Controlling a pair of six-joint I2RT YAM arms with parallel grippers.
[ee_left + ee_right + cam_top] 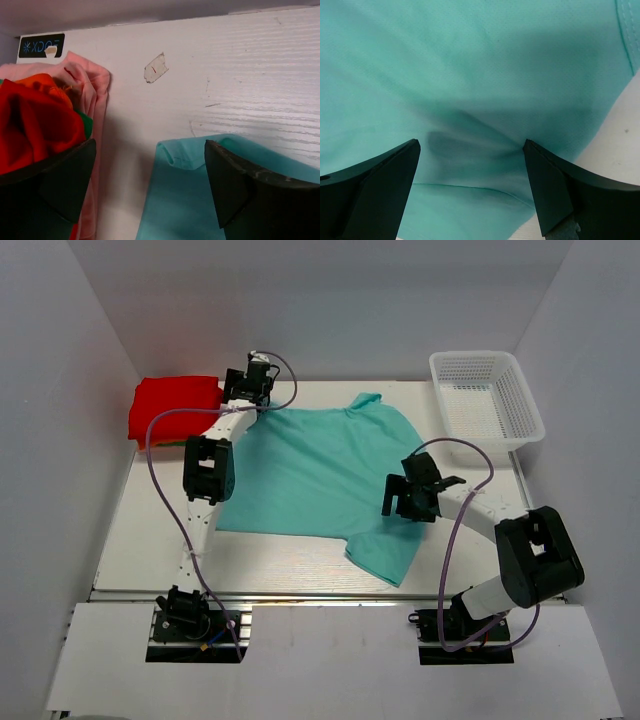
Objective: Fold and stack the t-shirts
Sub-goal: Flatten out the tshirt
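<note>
A teal t-shirt [310, 475] lies spread flat in the middle of the table. A folded red t-shirt [175, 407] sits at the far left corner, on a stack with orange, pink and green edges showing in the left wrist view [35, 115]. My left gripper [250, 390] is open and empty above the teal shirt's far left corner [185, 155], beside the red stack. My right gripper [400, 502] is open and empty just above the teal shirt's right side [470, 100], where a fold line runs between the fingers.
A white mesh basket [487, 398] stands at the far right corner. White walls close in the table on three sides. A torn tape mark [155, 68] sits on the bare tabletop beyond the left gripper.
</note>
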